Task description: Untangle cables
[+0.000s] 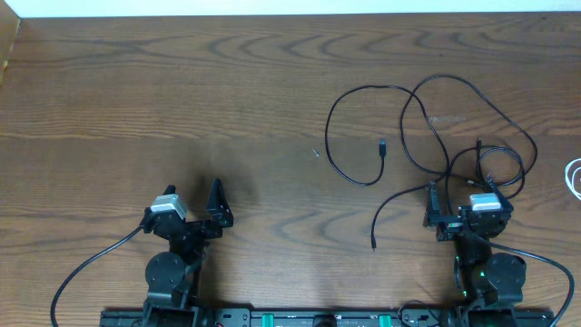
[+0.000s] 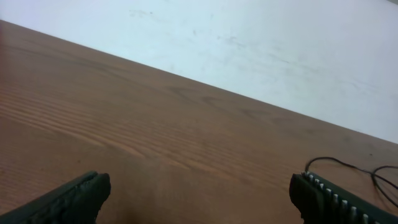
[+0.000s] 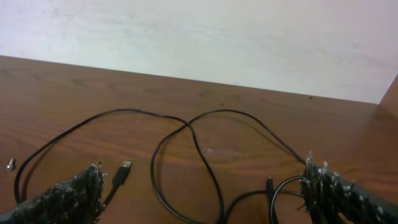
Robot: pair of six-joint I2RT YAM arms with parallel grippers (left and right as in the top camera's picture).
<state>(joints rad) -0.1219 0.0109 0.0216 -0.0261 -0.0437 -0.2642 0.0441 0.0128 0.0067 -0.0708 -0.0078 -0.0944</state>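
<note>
The long black cable [image 1: 363, 89] lies in loose, crossing loops on the right half of the wooden table. One plug [image 1: 382, 144] lies inside a loop and another end [image 1: 373, 245] is near the front. In the right wrist view the cable [image 3: 186, 127] crosses itself ahead of my jaws, with a USB plug [image 3: 124, 167] at the left. Only a bit of the white cable [image 1: 574, 178] shows, at the right edge. My right gripper [image 1: 460, 193] [image 3: 202, 186] is open over the nearest loops and holds nothing. My left gripper [image 1: 193, 202] [image 2: 199, 193] is open and empty, far left of the cables.
A tiny light speck [image 1: 316, 153] lies on the wood left of the black loops, also in the right wrist view [image 3: 10, 164]. A pale wall borders the table's far edge [image 1: 272, 16]. Thick black arm wires [image 1: 91, 268] trail at the front.
</note>
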